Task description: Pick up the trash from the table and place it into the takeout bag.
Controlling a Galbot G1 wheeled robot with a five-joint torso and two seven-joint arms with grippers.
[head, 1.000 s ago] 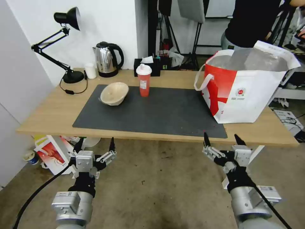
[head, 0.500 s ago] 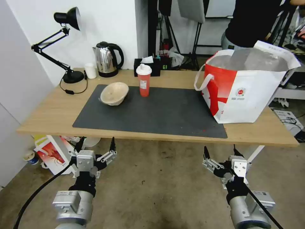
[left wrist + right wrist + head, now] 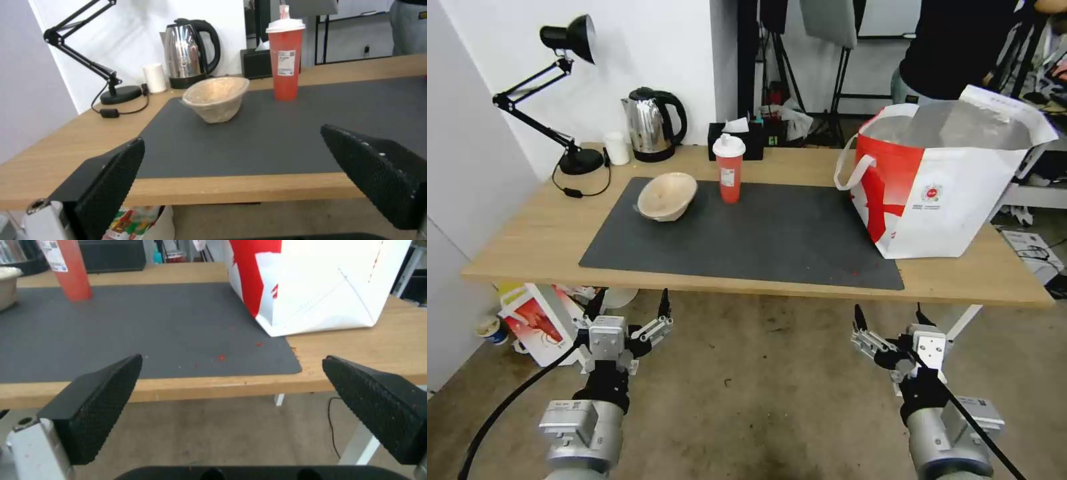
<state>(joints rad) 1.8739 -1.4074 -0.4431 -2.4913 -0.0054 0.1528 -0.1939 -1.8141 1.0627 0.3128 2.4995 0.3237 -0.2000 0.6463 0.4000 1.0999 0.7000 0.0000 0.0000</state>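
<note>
While two pieces of trash sit on the dark grey mat [image 3: 747, 230] of the bench [image 3: 527, 233], you have work left: the shallow beige bowl [image 3: 667, 195] sits open side up, and the tall red cup [image 3: 729, 168] stands upright near it, apart from it. Neither is in the takeout bag [image 3: 940, 187], which stands open at the mat's right end, so judge the job part done at most. Your left pincer [image 3: 627, 303] and right pincer [image 3: 888, 315] hang below the bench's front edge, jaws spread wide, empty. You cannot see the bag's inside beyond its foil lining, so what is in there stays unknown.
</note>
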